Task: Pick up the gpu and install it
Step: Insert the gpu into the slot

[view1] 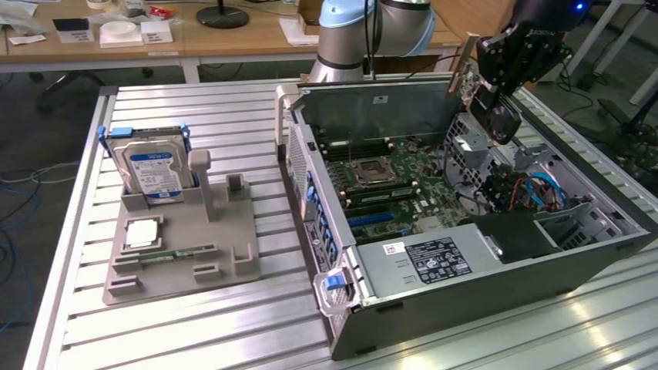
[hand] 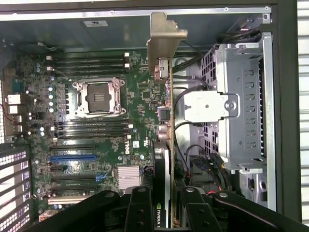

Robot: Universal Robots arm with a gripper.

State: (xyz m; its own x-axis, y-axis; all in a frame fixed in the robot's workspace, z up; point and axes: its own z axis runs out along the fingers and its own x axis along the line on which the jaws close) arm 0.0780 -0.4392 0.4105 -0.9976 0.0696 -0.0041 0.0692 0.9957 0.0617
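Note:
The gpu hangs over the exterior view's right side of the open computer case, above the motherboard. My black gripper is shut on it from above. In the wrist view the gpu shows edge-on, its metal end bracket pointing at the case's rear wall. The card's upper edge sits between my fingers. Below it lie the motherboard, with a bare processor socket, and a blue expansion slot. The card is off to one side of that slot, nearer the drive cage.
A metal drive cage and loose cables crowd the case beside the card. The power supply fills the case's near corner. On the exterior view's left, a grey fixture holds a hard drive, a processor and a memory stick.

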